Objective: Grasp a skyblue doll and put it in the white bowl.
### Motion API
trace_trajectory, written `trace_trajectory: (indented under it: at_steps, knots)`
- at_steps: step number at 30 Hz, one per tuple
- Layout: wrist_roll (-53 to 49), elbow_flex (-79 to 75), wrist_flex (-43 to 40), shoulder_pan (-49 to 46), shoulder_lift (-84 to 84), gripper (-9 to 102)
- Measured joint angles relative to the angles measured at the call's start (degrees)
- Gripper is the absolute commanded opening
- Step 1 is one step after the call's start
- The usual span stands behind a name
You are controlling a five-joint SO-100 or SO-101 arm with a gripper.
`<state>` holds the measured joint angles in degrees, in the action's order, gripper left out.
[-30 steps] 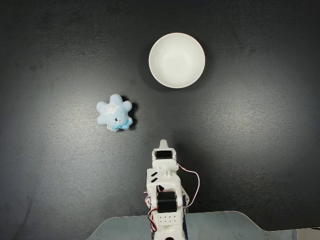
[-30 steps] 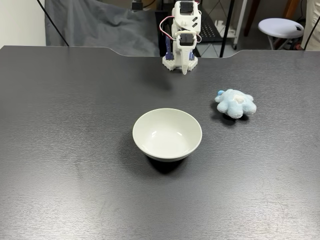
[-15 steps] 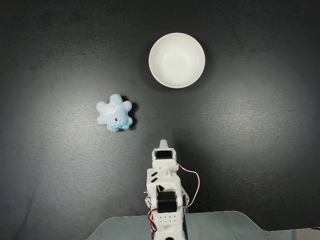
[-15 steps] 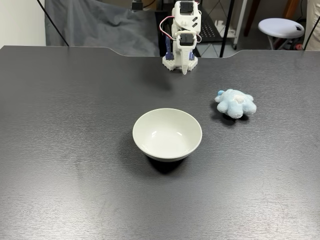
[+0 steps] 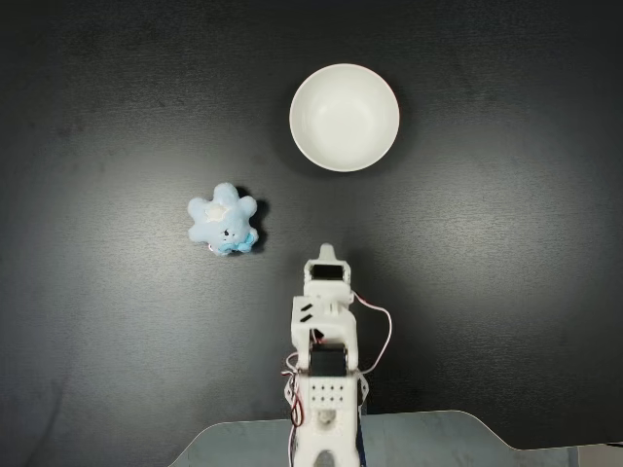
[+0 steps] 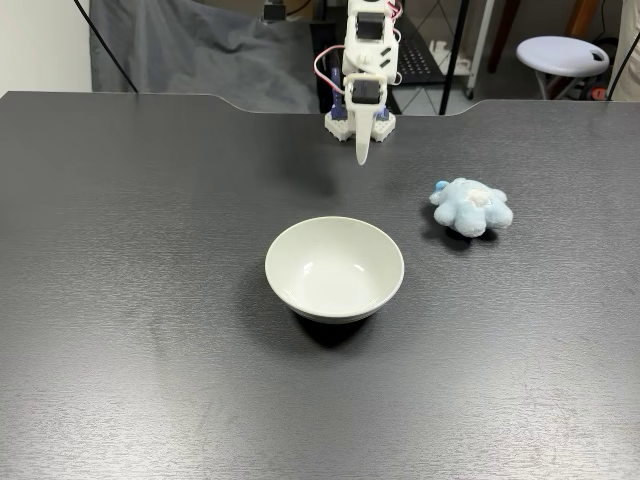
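A fixed view from above shows me the skyblue doll [image 5: 224,220] lying down-left of the white bowl [image 5: 345,118], well apart. My gripper [image 5: 326,251] is below the bowl, fingers pressed together, holding nothing.

I am seeing the small fluffy sky-blue plush doll [image 5: 224,220] [image 6: 471,207] lying on the dark worktop, its lobes spread out and a white patch facing up. The round, glossy plain white bowl [image 5: 345,118] [image 6: 334,268] is sitting upright and empty, well apart from the doll.
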<state>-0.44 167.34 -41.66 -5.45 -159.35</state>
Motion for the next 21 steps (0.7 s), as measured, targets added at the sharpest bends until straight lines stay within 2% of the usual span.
trace_trajectory:
  at_steps: [5, 12, 16, 19, 21]
  knots:
    - [0.00, -3.08, 3.52, 0.26, 7.56, 2]
    - [-0.09, -5.01, 4.13, 0.44, 8.61, 2]
    - [-0.09, -11.25, 4.13, 1.41, 10.55, 2]
    - [-0.09, -21.36, 0.44, 1.05, 16.96, 2]
    - [-0.09, -30.15, -4.83, 0.88, 22.94, 2]
